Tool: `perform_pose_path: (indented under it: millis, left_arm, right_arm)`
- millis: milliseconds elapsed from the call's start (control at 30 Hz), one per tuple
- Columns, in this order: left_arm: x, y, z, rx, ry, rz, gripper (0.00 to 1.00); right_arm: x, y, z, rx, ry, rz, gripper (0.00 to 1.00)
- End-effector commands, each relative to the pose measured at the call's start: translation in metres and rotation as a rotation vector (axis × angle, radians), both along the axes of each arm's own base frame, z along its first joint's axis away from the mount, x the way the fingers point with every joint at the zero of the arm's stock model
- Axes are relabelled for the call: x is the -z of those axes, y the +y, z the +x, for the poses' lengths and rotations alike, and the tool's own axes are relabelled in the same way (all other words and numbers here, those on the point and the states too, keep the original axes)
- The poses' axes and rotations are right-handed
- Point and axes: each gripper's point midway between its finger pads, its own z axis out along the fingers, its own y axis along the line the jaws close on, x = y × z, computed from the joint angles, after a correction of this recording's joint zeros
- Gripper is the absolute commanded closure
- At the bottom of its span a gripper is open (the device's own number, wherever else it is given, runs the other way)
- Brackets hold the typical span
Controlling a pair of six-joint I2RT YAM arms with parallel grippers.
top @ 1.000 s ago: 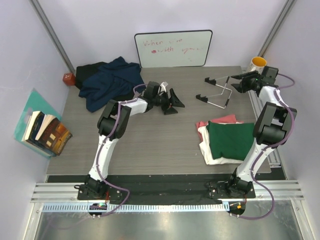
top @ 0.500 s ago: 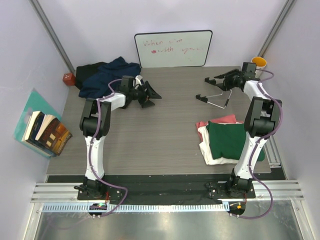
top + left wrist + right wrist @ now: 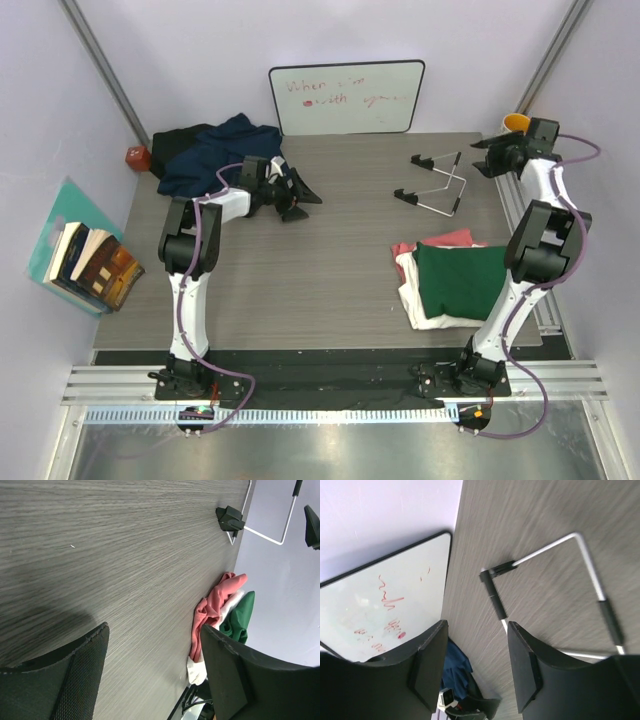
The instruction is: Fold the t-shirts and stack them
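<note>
A folded dark green t-shirt point(image 3: 462, 280) lies on a cream-white one point(image 3: 420, 305) and a pink-red one point(image 3: 447, 239) in a stack at the right front; the stack also shows in the left wrist view point(image 3: 215, 607). A navy blue t-shirt point(image 3: 215, 150) lies crumpled over a black one point(image 3: 180, 137) at the back left. My left gripper point(image 3: 303, 198) is open and empty, just right of the navy shirt. My right gripper point(image 3: 482, 157) is open and empty at the back right, above the table.
A wire stand point(image 3: 435, 183) lies at the back middle-right, also in the right wrist view point(image 3: 545, 582). A whiteboard point(image 3: 345, 97) leans on the back wall. An orange cup point(image 3: 516, 124) stands at the back right corner. Books point(image 3: 85, 262) lie off the left edge.
My left gripper swung from the table's middle back toward the navy shirt, then held. My right gripper moved left over the wire stand, then back right to the corner.
</note>
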Motion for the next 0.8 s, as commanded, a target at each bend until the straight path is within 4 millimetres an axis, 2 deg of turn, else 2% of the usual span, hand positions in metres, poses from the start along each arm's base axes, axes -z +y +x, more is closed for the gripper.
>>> perform_pose_path:
  millis: [0, 67, 167, 233, 267, 300, 400, 533, 600, 633, 733, 767]
  left_arm:
    - [-0.035, -0.003, 0.001, 0.031, -0.076, -0.028, 0.26]
    - [-0.039, -0.002, 0.004, 0.027, -0.087, -0.028, 0.26]
    - [-0.040, -0.003, 0.006, 0.029, -0.090, -0.032, 0.26]
    - [-0.041, -0.002, 0.006, 0.028, -0.092, -0.031, 0.26]
    - [-0.038, -0.001, 0.005, 0.028, -0.089, -0.029, 0.26]
    - [-0.038, -0.001, 0.004, 0.028, -0.089, -0.027, 0.26]
    - [-0.039, 0.005, 0.000, 0.024, -0.095, -0.018, 0.26]
    - [-0.036, 0.015, -0.008, 0.015, -0.076, -0.001, 0.26]
    - [-0.036, 0.022, -0.011, 0.008, -0.076, 0.006, 0.26]
    - [-0.036, 0.023, -0.012, 0.007, -0.080, 0.010, 0.26]
    - [-0.033, 0.029, -0.017, 0.004, -0.075, 0.031, 0.26]
    - [-0.031, 0.031, -0.019, 0.003, -0.067, 0.033, 0.26]
  right_arm:
    - [-0.008, 0.001, -0.022, -0.024, 0.043, -0.046, 0.45]
    - [-0.003, 0.000, -0.025, -0.013, 0.060, -0.052, 0.45]
    - [-0.004, 0.005, -0.018, -0.033, 0.049, -0.054, 0.46]
    - [0.010, 0.015, -0.016, -0.061, 0.096, -0.050, 0.46]
    - [0.005, 0.017, -0.010, -0.069, 0.086, -0.062, 0.45]
    - [0.014, 0.019, -0.008, -0.073, 0.105, -0.073, 0.46]
    - [0.020, 0.029, -0.001, -0.080, 0.121, -0.104, 0.46]
    - [0.047, 0.042, 0.001, -0.114, 0.184, -0.117, 0.46]
    - [0.052, 0.047, 0.003, -0.126, 0.189, -0.117, 0.46]
    - [0.063, 0.048, 0.005, -0.134, 0.207, -0.124, 0.46]
    - [0.058, 0.050, 0.030, -0.123, 0.175, -0.158, 0.55]
    - [0.062, 0.055, 0.052, -0.128, 0.149, -0.155, 0.62]
